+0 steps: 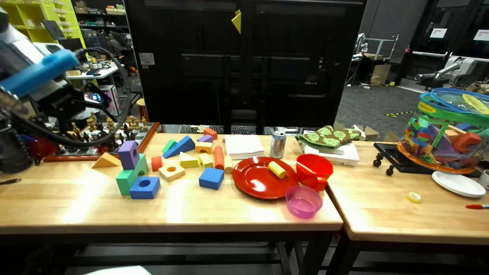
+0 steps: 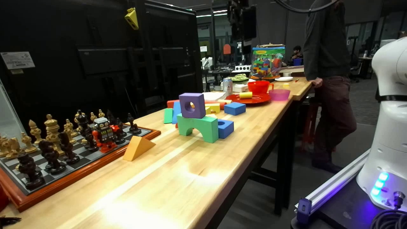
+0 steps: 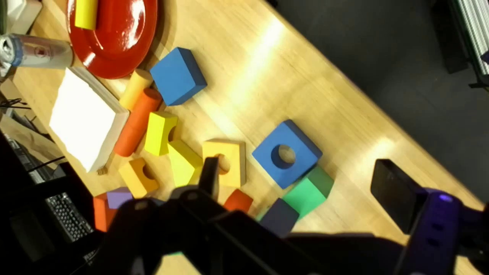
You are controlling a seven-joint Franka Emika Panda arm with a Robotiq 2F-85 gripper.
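My gripper [image 3: 301, 187] is open in the wrist view, with nothing between its fingers. It also shows blurred at the left of an exterior view [image 1: 103, 105], raised above the table. Below it are a blue square block with a round hole [image 3: 267, 162], a green arch block [image 3: 307, 194] and a purple block [image 3: 280, 217]. The purple block [image 2: 198, 108] stands on top of the green arch [image 2: 203, 125]; the blue holed block [image 2: 226, 128] lies against the arch. A pale yellow holed block [image 3: 233, 158] and a red block [image 3: 238, 200] lie near the left finger, apart from it.
A red plate [image 1: 248, 187] bears a yellow cylinder [image 1: 277, 170], beside a red cup [image 1: 311, 168] and pink bowl [image 1: 303, 202]. A can [image 1: 278, 145], a chessboard [image 2: 86, 171] with pieces, and an orange triangular block [image 2: 136, 149] stand on the table. A large black screen [image 1: 244, 68] stands behind.
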